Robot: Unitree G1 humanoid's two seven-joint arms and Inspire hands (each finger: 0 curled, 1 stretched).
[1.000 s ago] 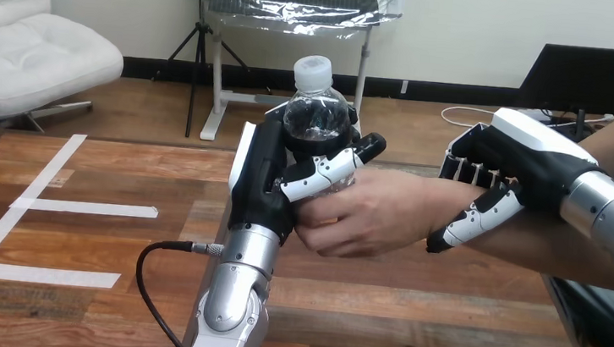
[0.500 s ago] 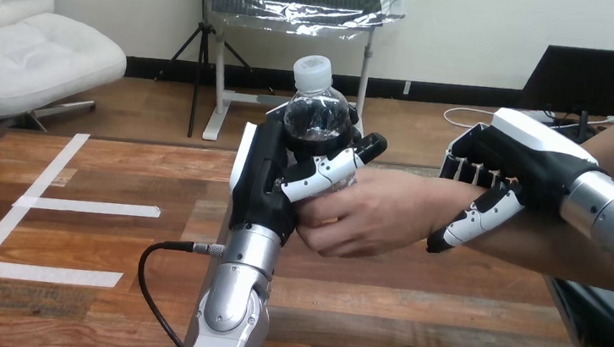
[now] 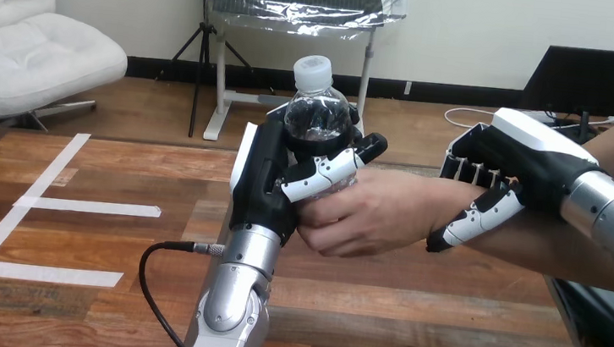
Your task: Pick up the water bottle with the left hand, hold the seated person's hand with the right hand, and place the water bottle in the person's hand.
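Two hands are on the water bottle [image 3: 319, 119] at once. The robot's left hand [image 3: 273, 179] is curled round the bottle and holds it upright, up off the table [image 3: 93, 238], with the white cap [image 3: 312, 72] on top. The person's hand [image 3: 376, 214] comes in from the bottle's right side and curls round its lower part, touching the left hand. That low part of the bottle is hidden behind the two hands. Further to the right of the bottle, the robot's right hand [image 3: 508, 163] is closed round the person's wrist, fingers over the top and thumb underneath.

Most of the job looks done. The bottle is picked up, the person's arm is held, and the bottle seems to sit in the person's grip. I think one small thing is left: the left hand has to open and let go, so the person has the bottle alone.
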